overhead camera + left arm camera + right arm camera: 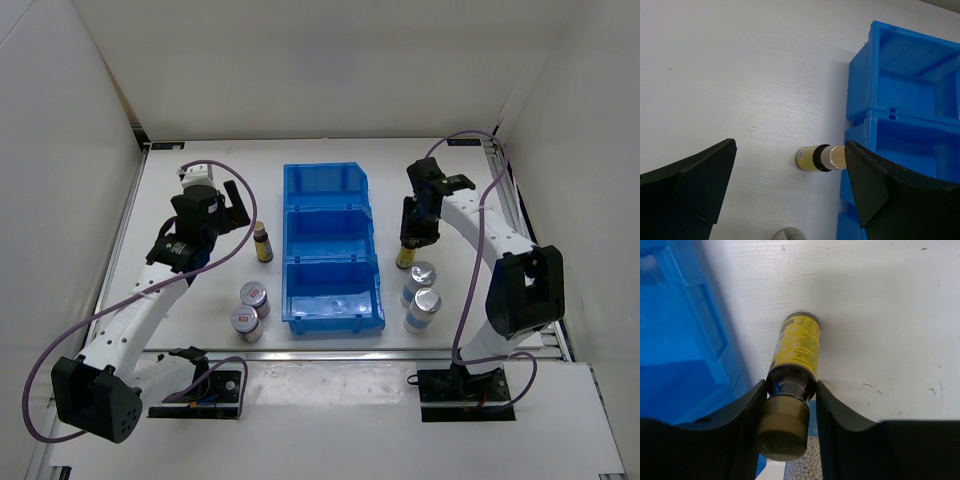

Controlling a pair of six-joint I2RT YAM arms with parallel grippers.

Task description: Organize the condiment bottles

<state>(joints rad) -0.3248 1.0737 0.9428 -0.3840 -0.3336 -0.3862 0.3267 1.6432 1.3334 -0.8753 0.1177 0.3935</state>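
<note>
Black jaws of the right end effector point(790, 390) are clamped on the neck of a brown bottle point(796, 347) standing on the tabletop point(880, 315) just right of the blue bin point(680, 340). The left end effector point(790, 150) hangs wide open to the left of the second brown bottle point(812, 158). Two blue-white jars point(424, 275) and two red-marked jars point(254, 296) flank the bin. None looks binned yet, so nearly all the work remains.

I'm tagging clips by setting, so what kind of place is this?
Probably a robotics lab test cell: plain white walls box in a white table, a left arm and right arm are bolted at its near edge, flanking a blue bin.
</note>
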